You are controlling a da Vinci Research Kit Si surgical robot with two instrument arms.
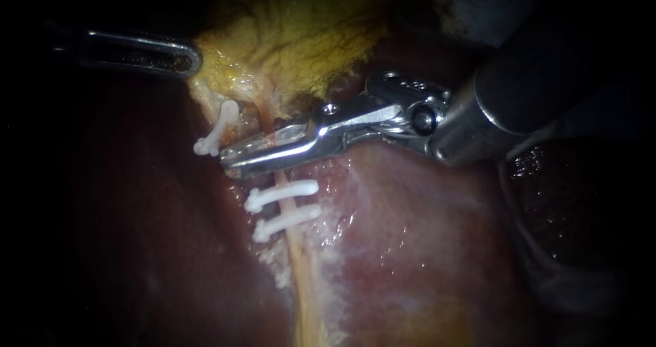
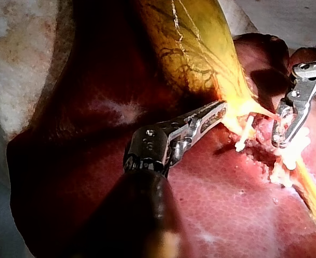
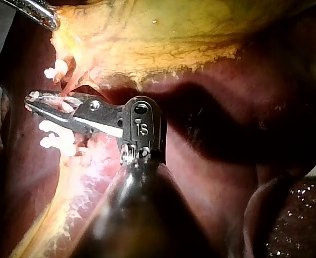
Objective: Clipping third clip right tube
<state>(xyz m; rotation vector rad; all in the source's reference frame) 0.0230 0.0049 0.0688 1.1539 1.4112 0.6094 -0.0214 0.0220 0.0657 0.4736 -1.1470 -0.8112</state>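
1. Dark red, glossy liver fills most of the endoscope view and lies under everything else.
2. Yellow-green, veined gallbladder sits at the top centre. Its narrow lower end tapers down toward the tubes.
3. Right instrument has a dark shaft coming in from the upper right, a silver wrist and long slim metal jaws. The jaws lie crosswise over the tube just below the gallbladder's neck. They are closed down to a thin slit with the tube pinched between them, one jaw on each side. Pale material shows in the slit; I can't tell whether it is a clip or tissue.
4. Left instrument has a silver slotted tip coming in from the left. Its jaws are nearly together, biting the gallbladder's yellow edge at its left side. The left wrist view shows the tissue drawn to a point at the tip.
5. Pale yellow, thin right tube runs from the gallbladder's neck, through the right instrument's jaws, then down across the liver.
6. Two white plastic clips sit across the right tube just below the jaws. They are stacked close together and roughly parallel.
7. A lone white clip sits left of the jaws' tips on a separate pale strand. It is tilted and apart from the other two.
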